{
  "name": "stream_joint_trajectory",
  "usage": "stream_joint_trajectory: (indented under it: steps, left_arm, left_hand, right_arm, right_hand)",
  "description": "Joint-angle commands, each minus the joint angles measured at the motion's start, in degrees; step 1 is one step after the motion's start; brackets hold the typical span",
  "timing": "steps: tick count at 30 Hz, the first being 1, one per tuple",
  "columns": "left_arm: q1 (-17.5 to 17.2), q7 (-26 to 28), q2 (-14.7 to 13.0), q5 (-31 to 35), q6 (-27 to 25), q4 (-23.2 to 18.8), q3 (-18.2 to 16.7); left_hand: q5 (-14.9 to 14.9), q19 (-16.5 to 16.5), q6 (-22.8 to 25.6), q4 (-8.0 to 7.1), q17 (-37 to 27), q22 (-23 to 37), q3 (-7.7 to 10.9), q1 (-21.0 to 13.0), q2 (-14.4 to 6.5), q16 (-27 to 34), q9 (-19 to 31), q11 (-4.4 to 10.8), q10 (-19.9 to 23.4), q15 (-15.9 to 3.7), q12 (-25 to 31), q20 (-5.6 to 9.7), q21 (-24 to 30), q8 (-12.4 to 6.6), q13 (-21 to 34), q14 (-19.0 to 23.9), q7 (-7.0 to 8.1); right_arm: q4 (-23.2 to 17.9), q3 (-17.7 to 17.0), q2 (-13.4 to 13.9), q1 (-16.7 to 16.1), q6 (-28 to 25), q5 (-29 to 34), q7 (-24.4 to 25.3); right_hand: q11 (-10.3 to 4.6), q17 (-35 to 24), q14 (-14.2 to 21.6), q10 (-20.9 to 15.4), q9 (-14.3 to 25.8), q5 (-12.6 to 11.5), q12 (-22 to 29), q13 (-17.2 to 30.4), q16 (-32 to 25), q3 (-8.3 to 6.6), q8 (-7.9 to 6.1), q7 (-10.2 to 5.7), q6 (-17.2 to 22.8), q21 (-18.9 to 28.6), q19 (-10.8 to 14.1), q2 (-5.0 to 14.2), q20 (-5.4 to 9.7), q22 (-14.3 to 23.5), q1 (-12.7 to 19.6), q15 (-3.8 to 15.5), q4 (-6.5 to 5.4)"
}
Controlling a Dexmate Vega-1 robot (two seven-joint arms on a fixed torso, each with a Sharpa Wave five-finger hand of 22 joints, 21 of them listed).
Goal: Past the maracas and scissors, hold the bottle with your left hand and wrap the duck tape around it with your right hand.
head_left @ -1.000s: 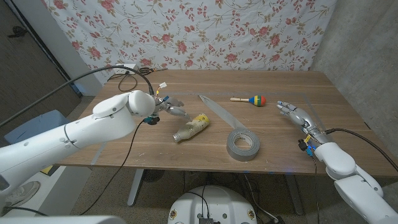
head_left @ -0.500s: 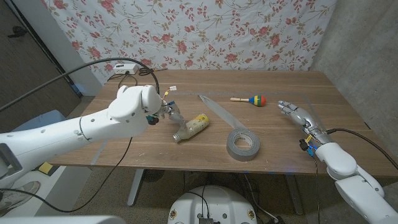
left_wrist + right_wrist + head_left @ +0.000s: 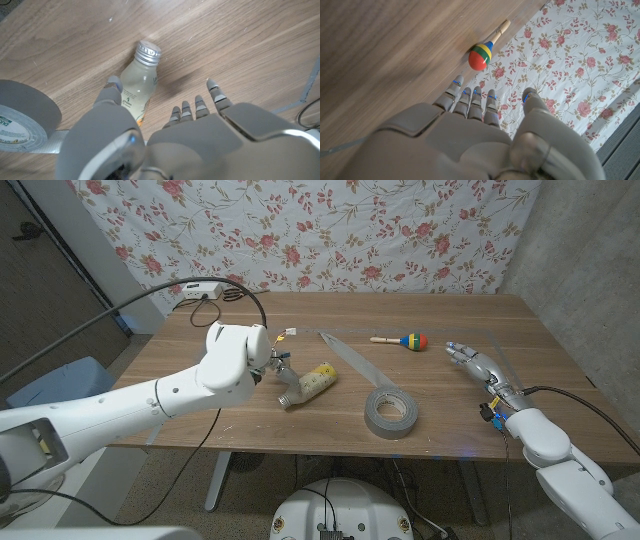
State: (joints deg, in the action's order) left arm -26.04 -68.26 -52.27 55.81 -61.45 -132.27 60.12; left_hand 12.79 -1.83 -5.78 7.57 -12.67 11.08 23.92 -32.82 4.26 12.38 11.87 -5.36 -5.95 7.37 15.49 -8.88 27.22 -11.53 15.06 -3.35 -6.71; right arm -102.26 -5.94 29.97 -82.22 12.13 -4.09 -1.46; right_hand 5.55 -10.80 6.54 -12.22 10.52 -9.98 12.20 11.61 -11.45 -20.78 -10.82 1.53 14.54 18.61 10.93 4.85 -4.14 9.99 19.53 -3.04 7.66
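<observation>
With my left hand [image 3: 165, 140] spread just above the pale cream plastic bottle [image 3: 306, 385] lying beside the grey duct tape roll [image 3: 391, 412], I should straddle its body before closing; my right hand [image 3: 478, 363] waits open.

The table [image 3: 440, 320] is brown wood with a visible grain and a smooth, faintly sheened top; the bottle [image 3: 136, 86] looks like pale cream, glossy plastic with a pale printed label and a ribbed silver metal cap [image 3: 149, 50]; the tape roll [image 3: 391, 412] is matt grey with a dull cloth-like face. The maraca [image 3: 482, 53] has a glossy painted head in red, yellow, blue and green on a bare pale wooden stick; the left hand [image 3: 165, 140] and right hand [image 3: 470, 135] wear smooth grey shells with a soft satin look; the backdrop [image 3: 330, 230] is matt printed cloth with red flowers.
</observation>
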Motion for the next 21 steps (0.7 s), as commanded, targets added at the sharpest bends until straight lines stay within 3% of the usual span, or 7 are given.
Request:
stream_joint_trajectory:
  steps: [1, 7, 12, 15, 18, 21]
  left_arm:
    - [-8.76, -10.47, 8.71, 22.43, 10.42, 4.02, -6.18]
    - [-11.71, -10.69, 10.21, 28.22, 16.35, 3.61, -8.26]
    - [-15.65, -10.69, 12.69, 32.76, 20.56, 3.55, -12.19]
    - [-20.32, -10.69, 16.55, 37.42, 25.99, 3.5, -16.96]
    - [-26.07, -10.69, 23.03, 43.79, 34.0, 3.68, -23.07]
    - [-29.7, -10.69, 27.78, 49.87, 38.7, 4.02, -25.88]
  left_hand:
    - [-0.06, 1.07, 1.08, -0.29, -0.18, 0.24, -0.19, 0.25, 0.0, 0.33, 0.16, 0.11, 0.73, -0.1, 0.76, -0.05, 0.56, -0.51, 0.37, 0.77, -0.1]
    - [-0.17, 1.45, -0.43, 0.24, -0.25, 0.26, 0.75, -1.86, -1.93, 0.25, 0.19, 0.35, 0.06, -0.38, 1.11, 0.04, 0.57, 0.1, 0.7, 0.98, 0.3]
    - [-0.37, 1.43, -0.87, 0.74, -0.24, 0.26, 1.24, -3.28, -2.74, 0.07, 0.2, 0.58, -0.49, -0.71, 1.25, 0.62, 0.48, 0.17, 0.88, 0.79, 0.33]
    - [-0.53, 1.69, -1.39, 0.99, -0.24, 0.26, 1.56, -4.11, -3.3, 0.13, 0.2, 0.68, -0.5, -0.89, 1.46, 0.91, 0.54, 0.31, 0.99, 1.08, 0.34]
    - [-0.74, 2.16, -2.09, 1.31, -0.22, 0.27, 1.73, -4.93, -3.53, 0.28, 0.2, 0.75, -0.73, -1.16, 1.62, 0.94, 0.68, 0.47, 1.11, 1.67, 0.28]
    - [-1.14, 3.08, -1.52, 1.25, -0.27, 0.28, 0.73, -4.49, -2.12, 0.55, 0.23, 0.88, -0.6, -1.46, 2.12, 1.23, 0.94, 0.14, 1.35, 2.7, 0.25]
  right_arm:
    - [2.32, 0.51, -0.42, 0.74, 1.63, -0.82, 0.35]
    - [3.71, 0.78, -0.83, 1.11, 2.75, -1.46, 0.61]
    - [5.43, 1.27, -0.89, 1.95, 3.82, -2.11, 0.33]
    - [6.23, 1.48, -0.94, 2.31, 4.47, -2.44, 0.26]
    - [7.03, 1.68, -0.99, 2.68, 5.07, -2.74, 0.28]
    - [7.69, 1.9, -0.9, 2.98, 5.89, -2.54, 0.51]
  right_hand:
    - [0.01, -0.17, 0.24, -0.65, 0.31, -0.23, 0.18, 0.06, -0.26, 0.24, -0.37, -0.02, 0.63, -0.14, 0.38, -0.01, 0.12, 0.32, -0.07, 0.12, 0.15]
    - [0.19, -0.19, 0.62, -1.15, 0.31, -0.25, 0.35, 0.07, -0.4, 0.34, -0.45, 0.06, 0.9, -0.21, 0.54, 0.05, 0.14, 0.33, -0.18, 0.16, 0.08]
    - [0.2, -0.26, 1.11, -1.54, 0.32, -0.26, 0.47, 0.08, -0.59, 0.49, -0.61, 0.06, 1.42, -0.32, 0.68, 0.25, 0.11, 0.33, -0.46, 0.19, -0.14]
    - [0.21, -0.32, 1.35, -1.9, 0.32, -0.25, 0.58, 0.08, -0.69, 0.59, -0.7, 0.03, 1.72, -0.35, 0.82, 0.39, 0.09, 0.34, -0.7, 0.15, -0.32]
    - [0.33, -0.37, 1.82, -2.48, 0.32, -0.25, 0.78, 0.08, -0.87, 0.69, -0.73, 0.01, 1.9, -0.38, 0.98, 0.5, 0.13, 0.34, -0.9, 0.2, -0.45]
    - [0.5, -0.38, 2.02, -2.9, 0.32, -0.26, 0.91, 0.09, -0.93, 0.74, -0.74, 0.04, 2.04, -0.41, 1.1, 0.6, 0.1, 0.34, -0.99, 0.25, -0.51]
